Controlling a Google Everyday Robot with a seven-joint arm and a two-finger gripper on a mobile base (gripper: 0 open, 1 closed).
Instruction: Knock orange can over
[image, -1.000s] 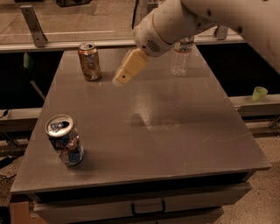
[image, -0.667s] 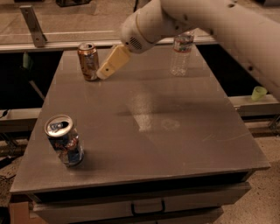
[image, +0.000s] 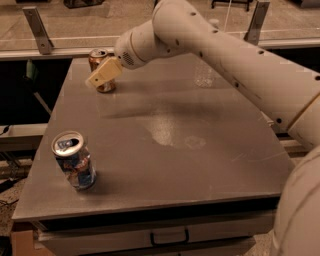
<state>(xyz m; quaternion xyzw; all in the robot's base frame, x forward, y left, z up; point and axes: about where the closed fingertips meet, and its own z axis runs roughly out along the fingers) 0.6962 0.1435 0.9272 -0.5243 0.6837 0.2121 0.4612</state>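
At the table's (image: 215, 165) far corner, pincer (image: 98, 78) overlapping orange can (image: 97, 55) (upright).

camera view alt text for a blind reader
The tan gripper of a white robot arm overlaps the upright small orange-copper metal can at the far left of a grey tabletop. A blue, red and white can stands front left; a clear plastic bottle stands at the back.

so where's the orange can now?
Camera view, upper left: the orange can stands upright at the far-left corner of the table, the gripper overlapping its front.
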